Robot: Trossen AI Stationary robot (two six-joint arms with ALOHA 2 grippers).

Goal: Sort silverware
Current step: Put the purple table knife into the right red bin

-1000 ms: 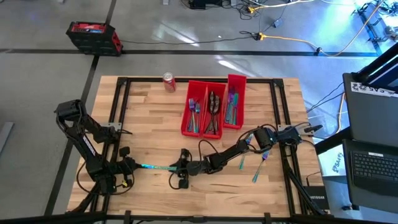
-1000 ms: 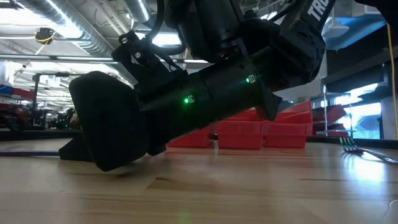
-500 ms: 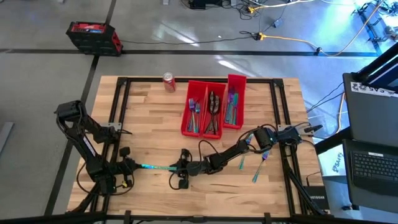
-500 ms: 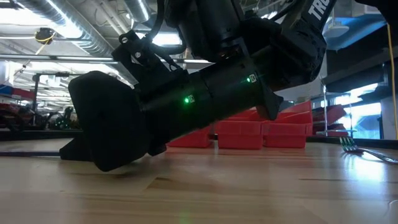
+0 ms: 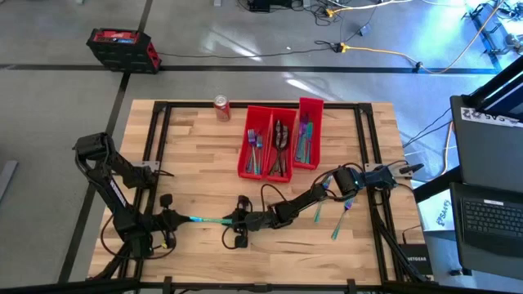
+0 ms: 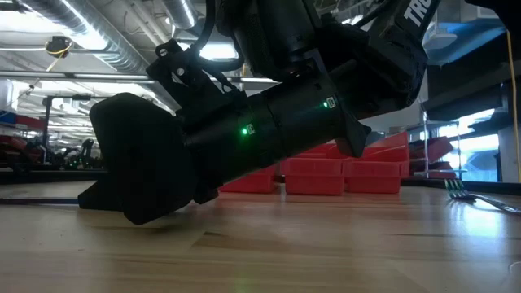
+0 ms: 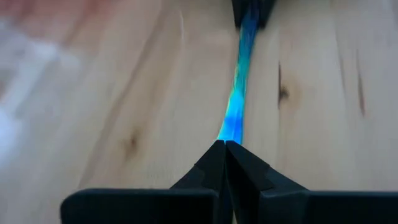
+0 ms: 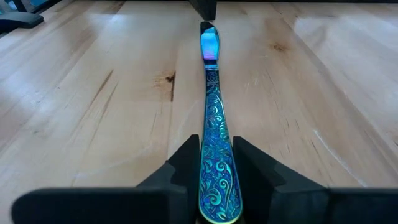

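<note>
Right hand (image 5: 231, 219) gripping knife (image 5: 204, 219) handle

- My two arms (image 5: 110, 184) are dark, almost black, built of jointed blocky segments.
- Thin black cables loop beside my right arm (image 5: 304, 201) along its links.
- Seen low, my right arm's casing (image 6: 244, 130) is matte black and rounded, with two small green lights glowing on it.
- White lettering marks the upper housing (image 6: 415, 12).
- My fingers (image 7: 214, 165) are dark, wedge-shaped, tapering to narrow tips.
</note>
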